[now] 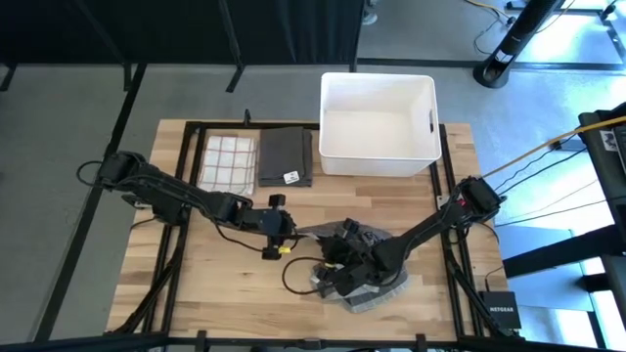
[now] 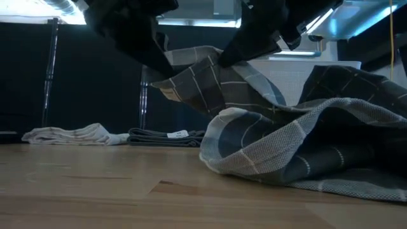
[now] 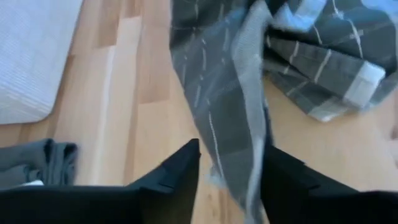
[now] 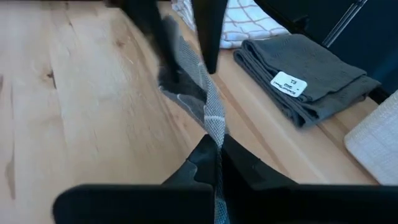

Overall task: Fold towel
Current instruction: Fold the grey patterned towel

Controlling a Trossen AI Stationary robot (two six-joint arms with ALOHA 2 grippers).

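Light wooden plank desk [image 1: 215,274] on black frame, grey floor around. White plastic bin [image 1: 378,125] at far edge; beside it folded dark grey towel [image 1: 287,156] and folded white checked cloth [image 1: 229,161]. Grey plaid towel [image 1: 367,279] crumpled at near-centre desk. Left claw [image 3: 230,165] fingers apart, towel edge hanging between them. Right claw [image 4: 216,163] pinched tight on towel edge, lifted.

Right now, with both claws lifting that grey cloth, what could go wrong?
The left gripper has the towel edge between fingers that look partly apart, so the edge might slip out. The right gripper pinches only a thin strip, which could pull free too. Most of the towel lies bunched on the table, so the fold may come out crooked.
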